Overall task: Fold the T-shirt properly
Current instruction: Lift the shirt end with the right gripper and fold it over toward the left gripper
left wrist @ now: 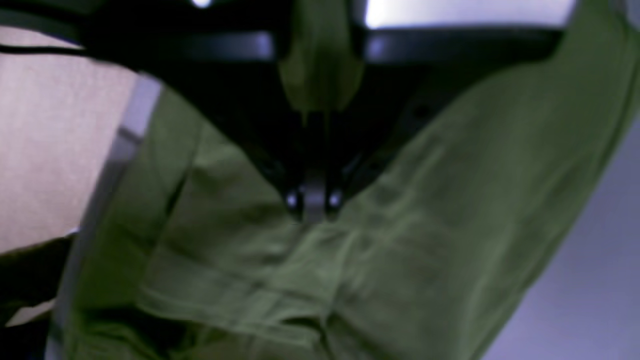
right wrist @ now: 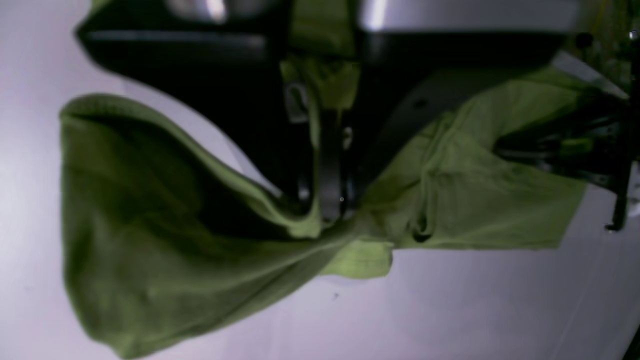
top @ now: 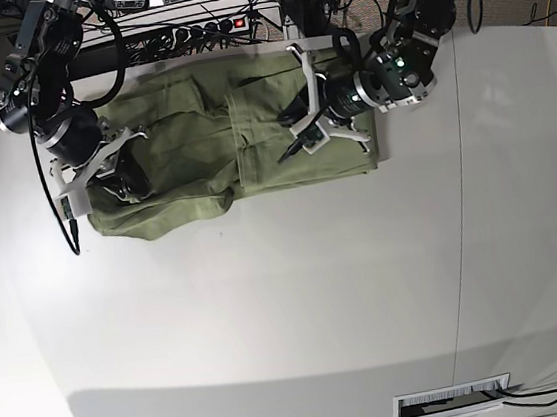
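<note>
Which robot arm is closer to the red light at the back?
Left. The left pincer sits just right of and below the red light; the right pincer is far left.

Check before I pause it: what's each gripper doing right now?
Left gripper: shut on the T-shirt.
Right gripper: shut on the T-shirt.

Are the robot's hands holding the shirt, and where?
Yes. Both pinch the T-shirt: the right gripper on a bunched fold near one end, the left gripper mid-cloth toward the other.
</note>
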Controlling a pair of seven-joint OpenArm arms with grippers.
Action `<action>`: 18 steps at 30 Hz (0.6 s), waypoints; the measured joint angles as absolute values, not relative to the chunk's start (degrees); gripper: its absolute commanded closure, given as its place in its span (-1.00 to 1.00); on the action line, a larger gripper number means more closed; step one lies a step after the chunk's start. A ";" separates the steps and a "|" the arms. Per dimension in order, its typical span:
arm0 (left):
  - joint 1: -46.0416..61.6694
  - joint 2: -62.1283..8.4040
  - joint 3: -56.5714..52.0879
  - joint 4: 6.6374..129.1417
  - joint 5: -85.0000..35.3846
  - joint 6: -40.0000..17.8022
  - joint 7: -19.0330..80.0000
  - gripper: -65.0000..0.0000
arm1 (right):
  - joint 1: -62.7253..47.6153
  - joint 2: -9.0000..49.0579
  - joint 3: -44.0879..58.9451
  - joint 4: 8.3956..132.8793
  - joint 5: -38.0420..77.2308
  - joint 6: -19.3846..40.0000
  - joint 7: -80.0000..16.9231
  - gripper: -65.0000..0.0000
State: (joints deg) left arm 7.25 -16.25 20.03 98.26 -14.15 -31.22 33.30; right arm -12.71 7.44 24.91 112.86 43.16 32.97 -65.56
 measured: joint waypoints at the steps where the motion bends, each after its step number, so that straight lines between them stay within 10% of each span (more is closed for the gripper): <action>1: 7.27 -16.23 20.03 98.26 -14.15 -31.27 33.28 1.00 | -12.71 7.40 24.05 112.86 43.44 32.86 -65.54 1.00; 18: 8.12 -15.86 21.06 96.29 -14.13 -31.11 30.30 1.00 | -6.98 -2.17 -1.52 112.86 32.84 32.88 -61.28 1.00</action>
